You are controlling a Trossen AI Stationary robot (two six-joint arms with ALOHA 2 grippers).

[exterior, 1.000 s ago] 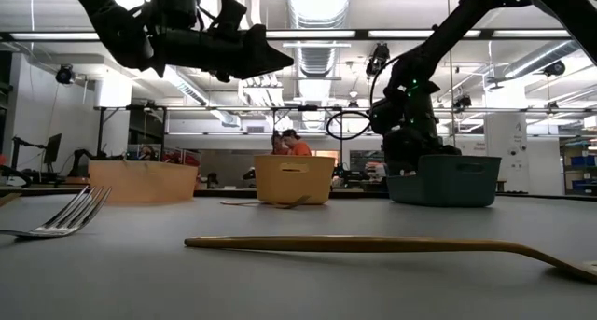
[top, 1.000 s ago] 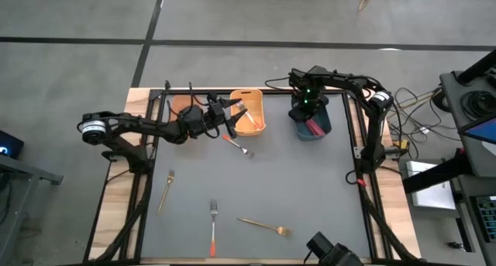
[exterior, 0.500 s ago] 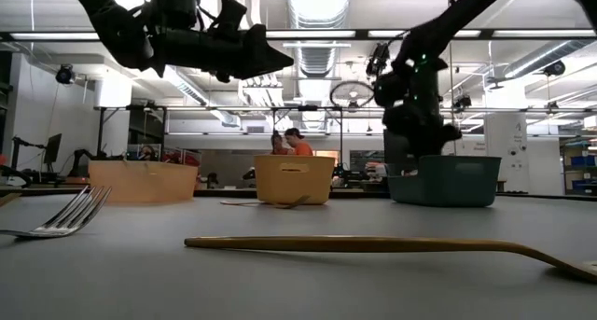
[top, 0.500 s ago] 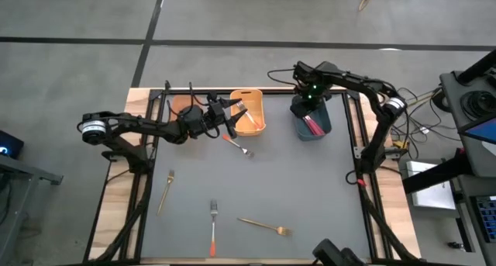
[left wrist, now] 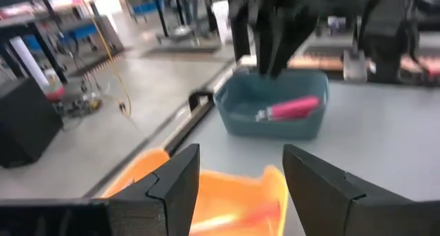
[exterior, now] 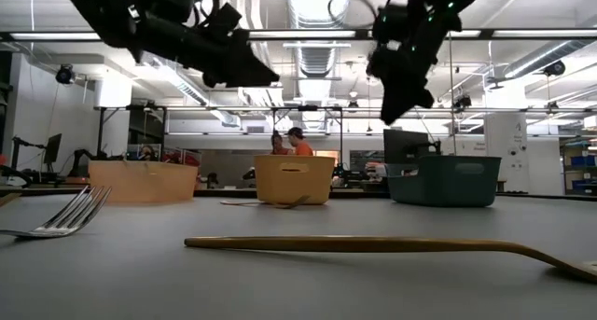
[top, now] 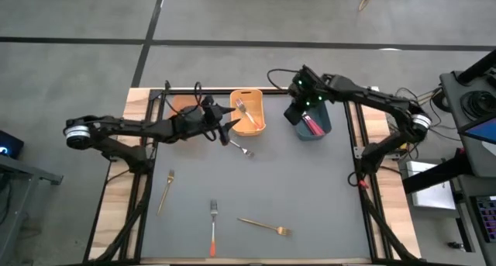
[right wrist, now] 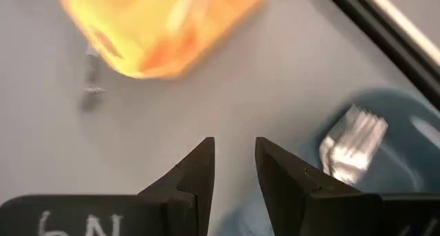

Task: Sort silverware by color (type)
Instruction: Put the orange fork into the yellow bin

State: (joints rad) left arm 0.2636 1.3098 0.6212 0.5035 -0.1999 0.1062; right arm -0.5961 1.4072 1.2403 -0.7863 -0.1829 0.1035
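Forks (top: 212,227): slim; gold, orange-handled

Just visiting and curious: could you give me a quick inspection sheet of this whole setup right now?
Surface: grey table, wooden edges.
Job's things: four forks loose on the table, e.g. gold fork; fork in orange bin; pink-handled fork in blue bin.
Clutter: nothing seen.
Pincers: left pincer open, empty, beside the orange bin; right pincer slightly open, empty, raised beside the blue bin.
Cables: bundle off the table's right.
Surroundings: people far behind.

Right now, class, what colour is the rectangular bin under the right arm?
The rectangular bin is blue-grey; left wrist view shows it best.
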